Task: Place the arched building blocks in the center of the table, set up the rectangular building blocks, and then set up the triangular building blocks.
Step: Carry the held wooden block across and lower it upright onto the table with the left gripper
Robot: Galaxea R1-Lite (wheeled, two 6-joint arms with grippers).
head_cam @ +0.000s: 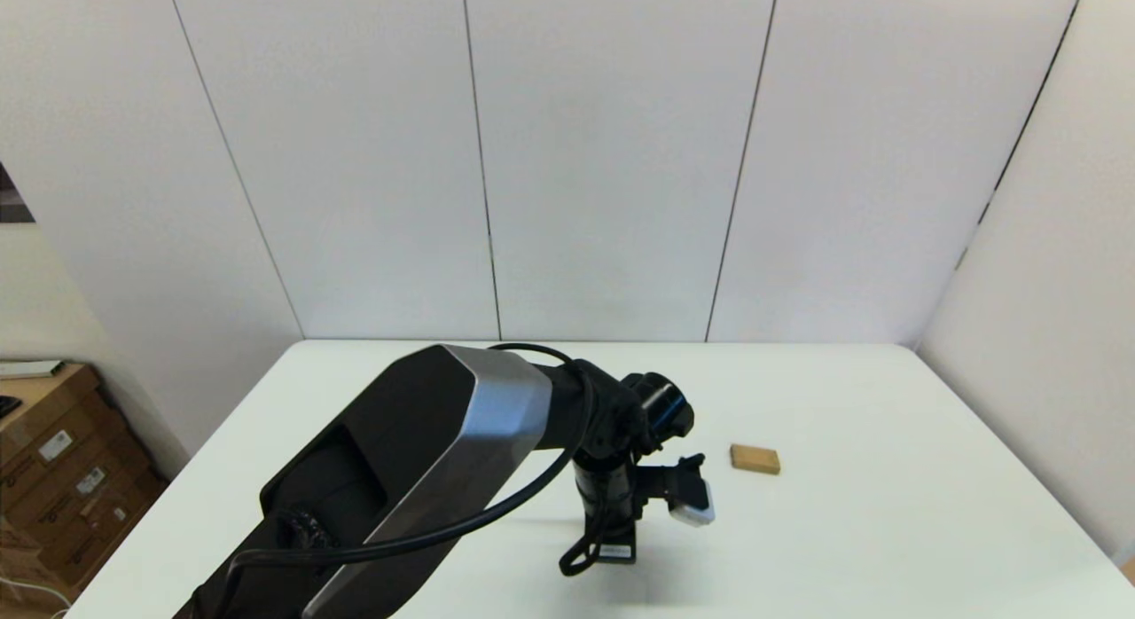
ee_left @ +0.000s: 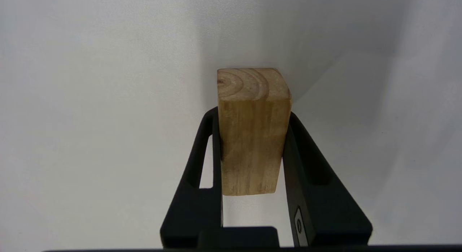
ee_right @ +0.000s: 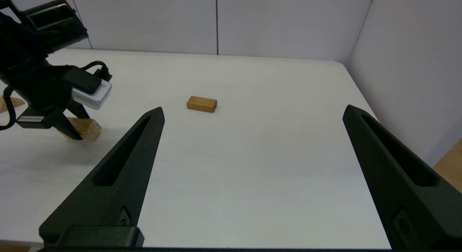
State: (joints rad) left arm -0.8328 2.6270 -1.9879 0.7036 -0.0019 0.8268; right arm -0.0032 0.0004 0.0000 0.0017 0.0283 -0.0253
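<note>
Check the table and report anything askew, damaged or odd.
Nothing stands out. The left claw is shut on a wooden block low over the table; the rectangular block lies flat and intact.

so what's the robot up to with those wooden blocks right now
The left gripper is closed around a light-wood block, most likely the arched block, low over the middle of the white table. The right gripper is open and holds nothing, off to the right. The rectangular block lies flat on the table to the right of the left arm, untouched. A small triangular block sits beyond the left arm.
</note>
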